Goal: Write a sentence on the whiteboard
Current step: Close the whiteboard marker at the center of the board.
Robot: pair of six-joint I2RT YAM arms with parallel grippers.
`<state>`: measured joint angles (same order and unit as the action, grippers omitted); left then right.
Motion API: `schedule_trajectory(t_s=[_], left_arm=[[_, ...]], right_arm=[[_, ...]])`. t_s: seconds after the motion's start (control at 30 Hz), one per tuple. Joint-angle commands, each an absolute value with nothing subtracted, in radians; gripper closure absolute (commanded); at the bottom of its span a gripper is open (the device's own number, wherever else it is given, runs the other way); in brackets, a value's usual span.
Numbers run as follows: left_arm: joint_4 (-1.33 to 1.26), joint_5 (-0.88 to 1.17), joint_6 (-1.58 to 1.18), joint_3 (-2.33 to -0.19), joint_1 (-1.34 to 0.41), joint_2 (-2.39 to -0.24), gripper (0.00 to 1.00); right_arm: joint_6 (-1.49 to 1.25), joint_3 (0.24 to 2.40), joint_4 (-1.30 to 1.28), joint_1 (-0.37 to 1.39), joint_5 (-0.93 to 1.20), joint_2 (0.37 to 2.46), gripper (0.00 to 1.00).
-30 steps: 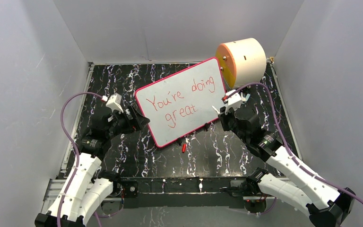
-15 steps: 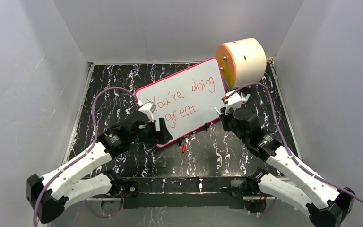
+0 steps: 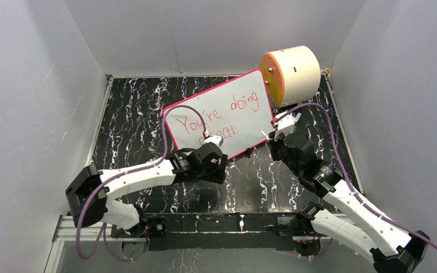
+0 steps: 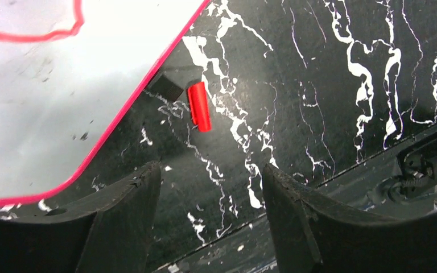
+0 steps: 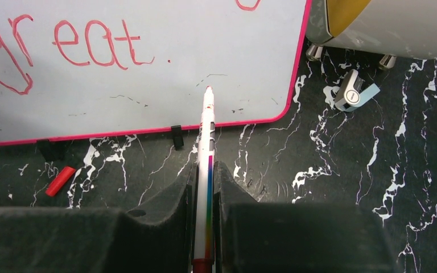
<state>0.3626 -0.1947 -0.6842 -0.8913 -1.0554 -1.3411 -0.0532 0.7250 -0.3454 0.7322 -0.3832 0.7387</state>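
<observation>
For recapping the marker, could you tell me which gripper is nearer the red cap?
Left. The left gripper hovers right by the red cap; the right gripper, holding the marker, is farther off at the whiteboard's edge.

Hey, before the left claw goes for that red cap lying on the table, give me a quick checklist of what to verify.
1. Is the sentence on the whiteboard complete: ok, it reads "You're doing great".
2. Is the right claw shut on the marker: ok.
3. Is the marker tip lifted off the whiteboard: cannot tell.
4. Is the left claw open and empty: ok.
5. Is the cap loose on the table, ahead of the left claw's gap: ok.
6. Is the black clip at the whiteboard's edge clear of the cap: ok, though they lie very close.
</observation>
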Motion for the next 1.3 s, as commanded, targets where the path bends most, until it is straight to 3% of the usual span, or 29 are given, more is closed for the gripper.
schedule_trajectory(t_s=[0.0,0.23,0.43,1.27], left_arm=[[0.309,-0.18,-0.686,-0.942,-1.066,-1.421,0.4],[0.298,-0.17,-0.69,-0.962,-1.068,-1.551,0.55],[0.305,-0.184,-0.675,-0.998,-1.068,-1.624,0.62],[0.369,-0.208,-0.653,-1.08,-1.066,-1.78,0.67]], right_arm=[[-0.067,0.726,-0.316,0.726,-0.41,0.705,1.0],[-0.069,0.723,-0.325,0.726,-0.412,0.68,1.0],[-0.07,0.721,-0.319,0.726,-0.406,0.681,1.0],[-0.075,0.719,-0.325,0.726,-0.403,0.663,1.0]])
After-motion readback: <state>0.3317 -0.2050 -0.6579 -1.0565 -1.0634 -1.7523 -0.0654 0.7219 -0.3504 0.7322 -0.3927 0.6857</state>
